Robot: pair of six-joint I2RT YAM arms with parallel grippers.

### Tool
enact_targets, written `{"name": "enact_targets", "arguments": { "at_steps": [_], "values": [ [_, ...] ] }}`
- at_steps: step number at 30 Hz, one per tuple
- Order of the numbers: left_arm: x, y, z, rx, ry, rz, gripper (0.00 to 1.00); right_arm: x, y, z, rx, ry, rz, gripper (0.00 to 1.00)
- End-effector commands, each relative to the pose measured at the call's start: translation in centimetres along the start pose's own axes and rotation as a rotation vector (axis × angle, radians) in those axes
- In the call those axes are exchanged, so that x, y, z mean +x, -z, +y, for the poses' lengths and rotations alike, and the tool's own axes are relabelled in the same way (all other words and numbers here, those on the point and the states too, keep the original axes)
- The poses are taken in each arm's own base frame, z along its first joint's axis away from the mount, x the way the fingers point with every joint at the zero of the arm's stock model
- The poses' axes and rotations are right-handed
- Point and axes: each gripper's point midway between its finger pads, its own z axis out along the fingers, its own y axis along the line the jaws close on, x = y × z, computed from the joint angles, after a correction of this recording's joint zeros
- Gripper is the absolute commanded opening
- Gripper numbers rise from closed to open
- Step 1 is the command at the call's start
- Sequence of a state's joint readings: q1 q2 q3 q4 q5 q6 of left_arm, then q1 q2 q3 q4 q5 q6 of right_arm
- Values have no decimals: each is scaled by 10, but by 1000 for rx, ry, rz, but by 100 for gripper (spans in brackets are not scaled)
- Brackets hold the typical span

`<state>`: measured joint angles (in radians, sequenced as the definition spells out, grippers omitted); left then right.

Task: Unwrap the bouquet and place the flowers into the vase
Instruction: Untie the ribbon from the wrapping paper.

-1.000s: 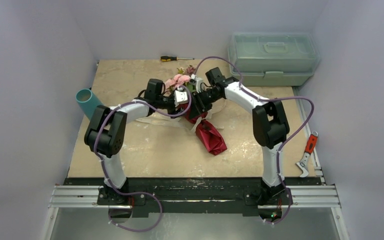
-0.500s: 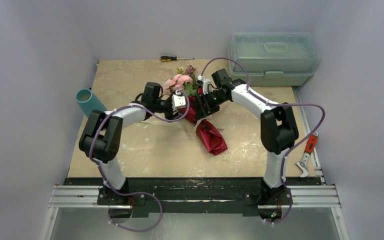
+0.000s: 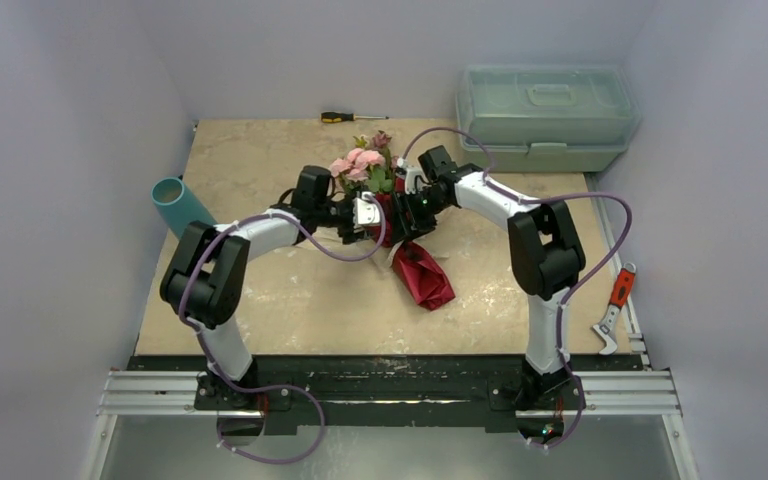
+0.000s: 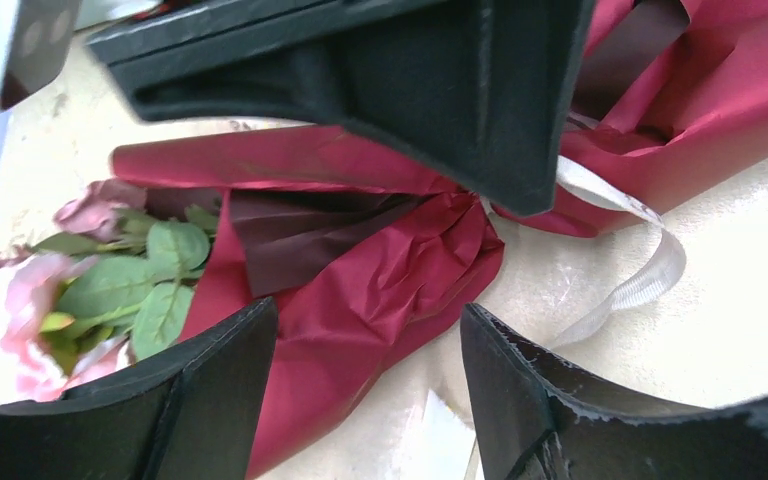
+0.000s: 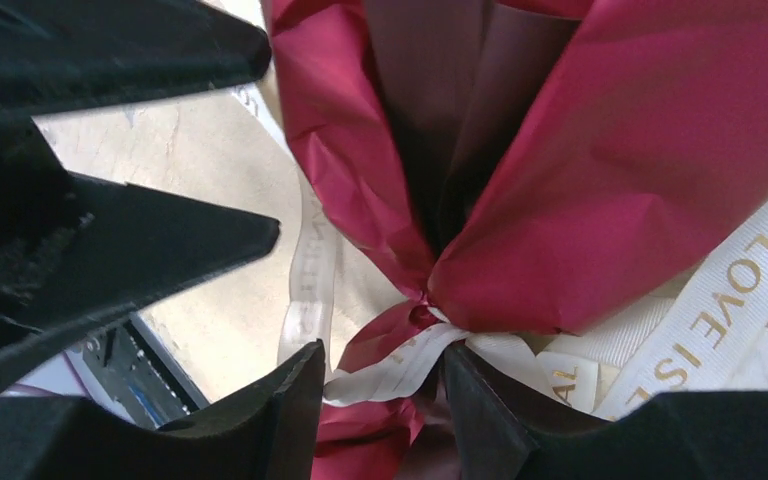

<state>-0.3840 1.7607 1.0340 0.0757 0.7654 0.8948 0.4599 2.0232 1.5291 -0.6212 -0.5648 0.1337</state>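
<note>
Well, my left claw (image 4: 365, 318) stands wide, its two fingers spread over the crumpled neck of the bouquet (image 4: 360, 250). The dark red paper (image 3: 422, 275) fills most of the gap and lies against one finger, with bare table (image 4: 740, 340) showing beside the other. That claw holds nothing.

My right claw (image 5: 382, 352) reaches in from the opposite side. Its fingers are set narrow, one on each side of the knot where the cream ribbon (image 5: 730, 300) cinches the paper. The ribbon runs across the gap between them, but whether they pinch it or only flank it I cannot tell.

The two claws nearly meet over the same spot, near the middle of the table. The bouquet lies on its side there, still wrapped. The flowers (image 3: 360, 162), pink with green leaves, point toward the far edge, and the tail of the paper cone points back toward my bases. A loose loop of ribbon trails on the table beside the paper.

The vase (image 3: 173, 200) sits at the left edge of the table, well apart from the bouquet. A pale green toolbox (image 3: 545, 105) is at the far right corner, and a screwdriver (image 3: 345, 117) lies by the far edge.
</note>
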Motion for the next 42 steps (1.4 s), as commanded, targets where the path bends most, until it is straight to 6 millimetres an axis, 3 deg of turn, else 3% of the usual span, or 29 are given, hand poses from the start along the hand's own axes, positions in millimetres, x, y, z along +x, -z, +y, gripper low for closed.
{"name": "enact_targets", "arguments": {
  "at_steps": [1, 3, 6, 7, 11, 15, 19, 22, 26, 34, 42],
  "values": [
    [-5, -20, 5, 18, -149, -28, 68, -16, -3, 8, -26, -5, -42, 48],
    [4, -27, 1, 42, -173, -11, 69, -13, -6, 9, -40, -10, -31, 34],
    [16, -34, -2, 74, -172, 21, 69, -9, -9, 10, -62, -12, -4, 4],
    [20, -35, -4, 91, -170, 34, 69, -10, -8, 12, -68, -8, -4, 0],
    [48, -34, -29, 206, -157, 118, 62, -10, -1, 19, -92, 20, -10, 0],
    [64, -32, -45, 275, -125, 164, 44, -14, 8, 30, -135, 48, -30, 0],
    [74, -29, -52, 311, -132, 203, 27, -26, 30, 39, -179, 73, -87, 0],
    [84, -25, -57, 359, -149, 250, 17, -32, 48, 38, -195, 78, -126, 0],
    [99, -18, -63, 409, -149, 305, 4, -23, 53, 28, -179, 87, -102, 0],
    [109, -14, -62, 411, -133, 334, 0, -5, 58, 4, -146, 88, -75, 0],
    [114, -17, -52, 379, -108, 348, 0, 22, 39, -20, -99, 97, 6, 0]
  ]
}}
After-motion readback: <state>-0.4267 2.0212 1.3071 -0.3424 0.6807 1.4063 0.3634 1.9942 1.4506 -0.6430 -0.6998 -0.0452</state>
